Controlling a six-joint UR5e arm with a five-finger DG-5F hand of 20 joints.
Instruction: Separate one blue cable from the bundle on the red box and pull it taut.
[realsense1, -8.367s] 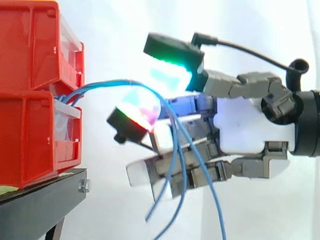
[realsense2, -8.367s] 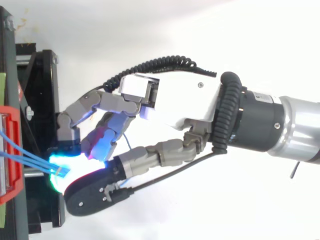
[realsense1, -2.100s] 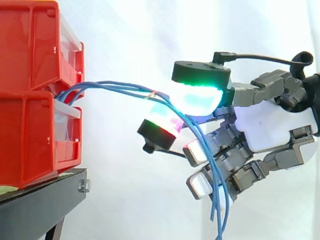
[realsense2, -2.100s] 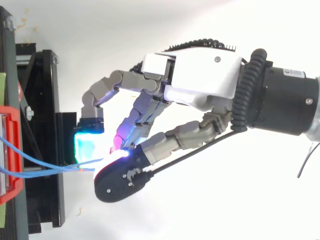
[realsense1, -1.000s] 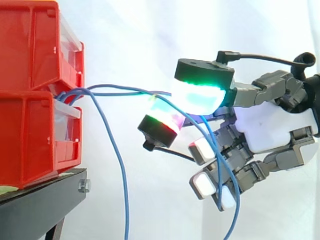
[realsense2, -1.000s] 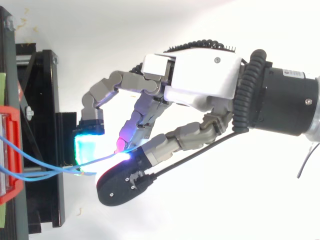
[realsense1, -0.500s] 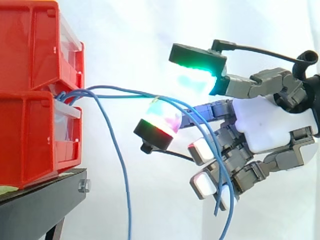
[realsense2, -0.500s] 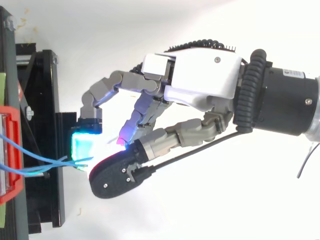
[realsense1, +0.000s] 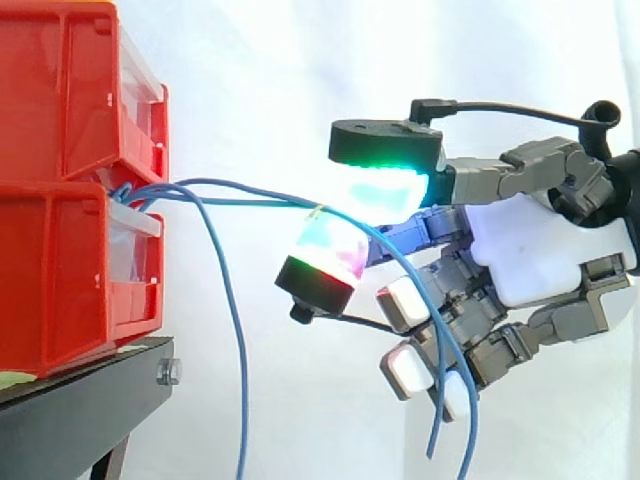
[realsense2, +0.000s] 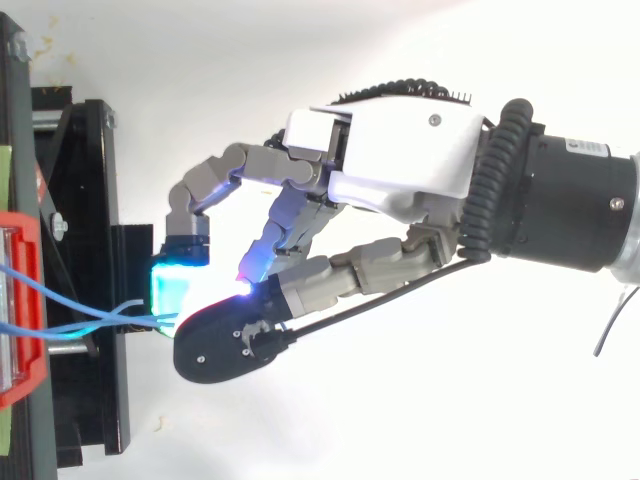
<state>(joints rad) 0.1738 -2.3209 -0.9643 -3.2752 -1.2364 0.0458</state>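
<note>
blue cable (realsense1: 250, 202) from the red box (realsense1: 60, 270) seemingly pinched between the hand's (realsense1: 530, 255) pads (realsense1: 385, 190)

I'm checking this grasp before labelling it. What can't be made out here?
Whether the hand grips one of the blue cables, several or none: both views, its glow washes out the contact.
Lower end of the loose cable: side view, cut off by the bottom edge.
Where the cables are fixed in the red bins: side view, bin walls hide it.

White curtain (realsense1: 260, 80) behind, black stand (realsense1: 80, 410) below
</note>
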